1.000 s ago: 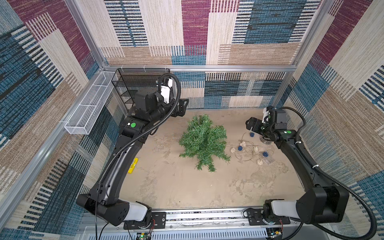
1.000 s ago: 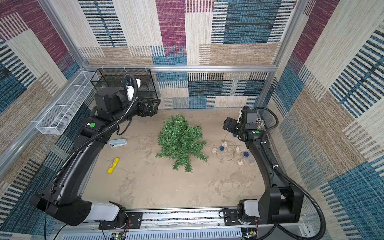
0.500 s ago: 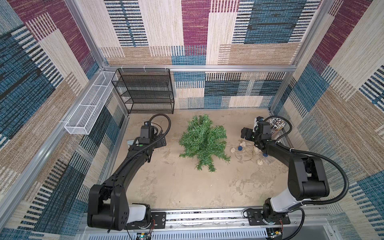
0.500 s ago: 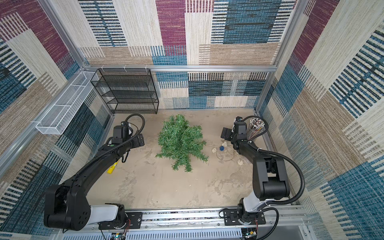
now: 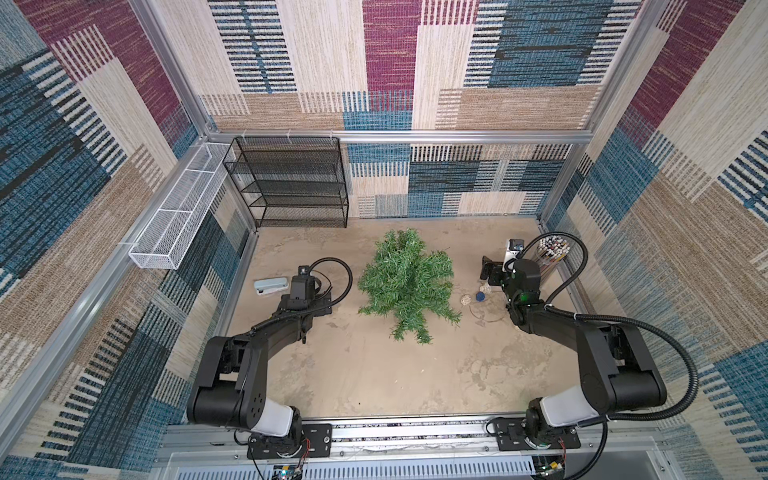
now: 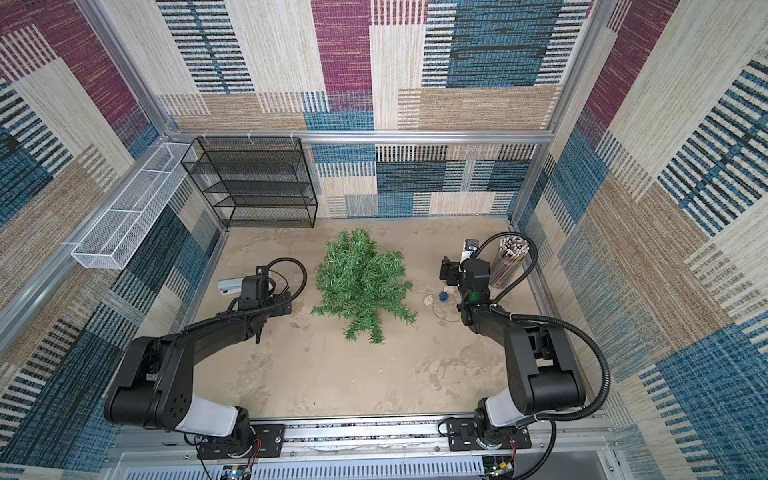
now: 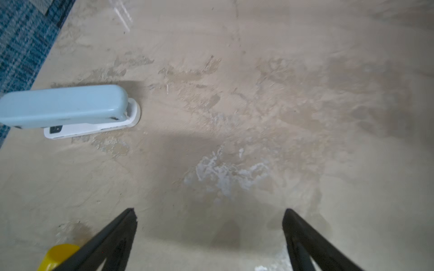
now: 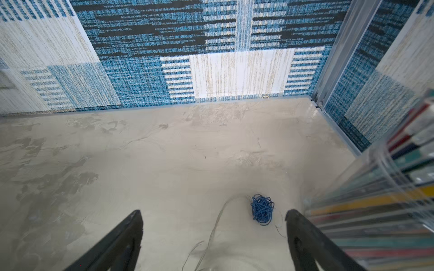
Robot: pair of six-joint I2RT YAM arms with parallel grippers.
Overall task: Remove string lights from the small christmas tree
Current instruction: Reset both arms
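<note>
The left gripper [image 7: 209,237] is seen spread wide in its wrist view, with nothing between its black fingers [image 7: 112,237]; only bare tabletop [image 7: 234,117] lies under the gap. A pale blue stapler [image 7: 68,109] on a white base lies just beyond it, near the left edge of the tabletop, and a yellow object [image 7: 58,254] is partly hidden behind one finger. The right gripper [image 8: 214,239] is likewise held wide apart and grips nothing: a small blue woven ball [image 8: 261,208] of the string lights [image 5: 478,300] rests on the tabletop between its fingertips, nearer one finger, without being touched, and a thin pale wire [image 8: 212,231] curves away from it. The small christmas tree [image 5: 405,284] is seen in both top views near the middle of the tabletop, toward the back edge, with no lights visible on its branches. The string lights are loosely heaped on the tabletop to the right of the tree, between it and the right arm, partly hidden by that arm. A clear cup of coloured pencils [image 6: 509,259] stands near the back right corner. No brand, label or legible writing can be made out on anything.
</note>
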